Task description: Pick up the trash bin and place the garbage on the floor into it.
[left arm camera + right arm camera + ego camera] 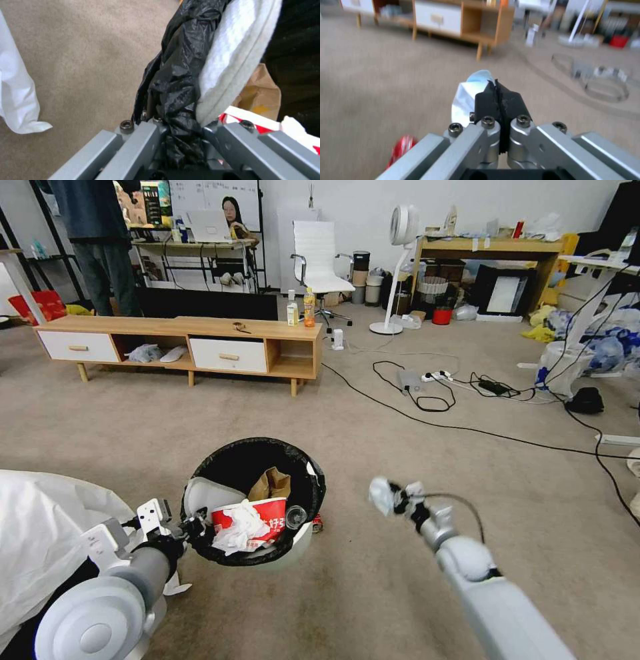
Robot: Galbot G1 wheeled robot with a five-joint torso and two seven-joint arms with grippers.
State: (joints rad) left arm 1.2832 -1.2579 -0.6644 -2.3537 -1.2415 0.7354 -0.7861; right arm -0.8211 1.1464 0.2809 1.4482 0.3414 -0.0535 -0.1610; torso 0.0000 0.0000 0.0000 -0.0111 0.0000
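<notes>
So the left end effector (193, 528) is clamped on the near-left rim of the trash bin (257, 500), pinching the black bag liner (176, 82) that's folded over the edge. You can see it clearly in the left wrist view, the liner bunched up right between the fingers (143, 135). The bin sits low over the floor (400, 593), tilted a bit toward the robot.

Inside the bin there's already a red-and-white noodle cup (257, 520) with a crumpled tissue (239, 528) lying over it, a brown paper scrap (270, 485) behind that, and a small clear bottle (295, 515) against the right wall. A crushed red can (317, 523) is on the carpet, just beside the bin's right side; it also peeks in at the edge of the right wrist view.

The right end effector (395, 499) hangs in the air to the right of the bin, well above the floor, pinched together on a crumpled white face mask.

Further back: a low wooden cabinet (180, 343) and black cables (427, 400) running across the carpet.
</notes>
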